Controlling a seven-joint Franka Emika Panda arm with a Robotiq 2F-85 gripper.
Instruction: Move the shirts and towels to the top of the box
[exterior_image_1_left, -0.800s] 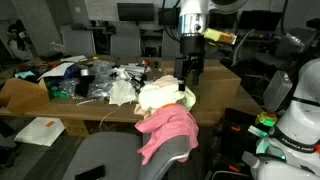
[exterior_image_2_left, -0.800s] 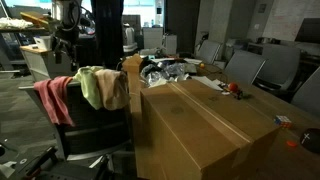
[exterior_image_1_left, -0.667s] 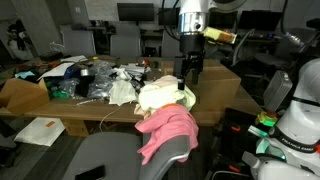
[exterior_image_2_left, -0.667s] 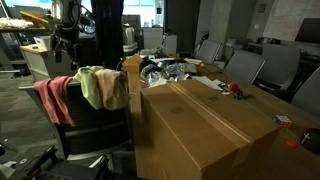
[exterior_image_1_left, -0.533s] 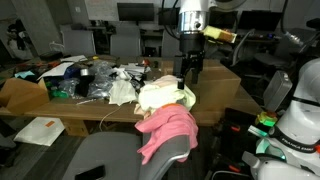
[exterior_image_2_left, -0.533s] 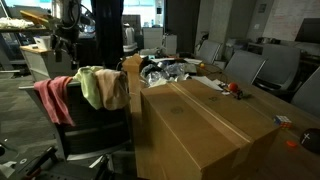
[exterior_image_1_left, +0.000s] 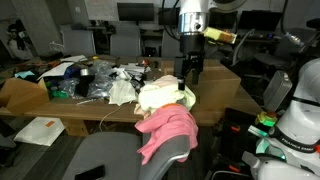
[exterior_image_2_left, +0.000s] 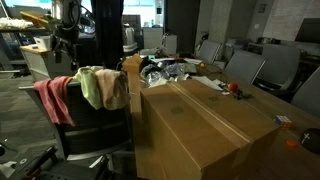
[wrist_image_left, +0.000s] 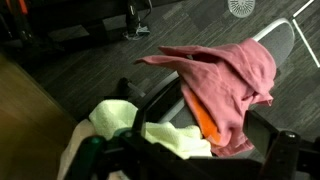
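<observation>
A pink cloth (exterior_image_1_left: 168, 130) and a pale yellow-green cloth (exterior_image_1_left: 163, 97) hang over the back of a dark chair. Both also show in the exterior view beside the box, pink (exterior_image_2_left: 52, 97) and yellow-green (exterior_image_2_left: 101, 85). The large cardboard box (exterior_image_2_left: 200, 125) stands next to the chair, with nothing lying on its top. My gripper (exterior_image_1_left: 188, 72) hangs just above the yellow-green cloth, seen small at the back (exterior_image_2_left: 65, 42). In the wrist view the gripper (wrist_image_left: 200, 138) is open and empty over the yellow-green cloth (wrist_image_left: 120, 122), with the pink cloth (wrist_image_left: 228, 75) just beyond.
A wooden table (exterior_image_1_left: 215, 78) holds a heap of bags, papers and clutter (exterior_image_1_left: 95, 80). A small cardboard box (exterior_image_1_left: 20, 95) sits at its end. Office chairs (exterior_image_2_left: 258, 68) stand behind the large box. A grey chair (exterior_image_1_left: 110, 160) is in the foreground.
</observation>
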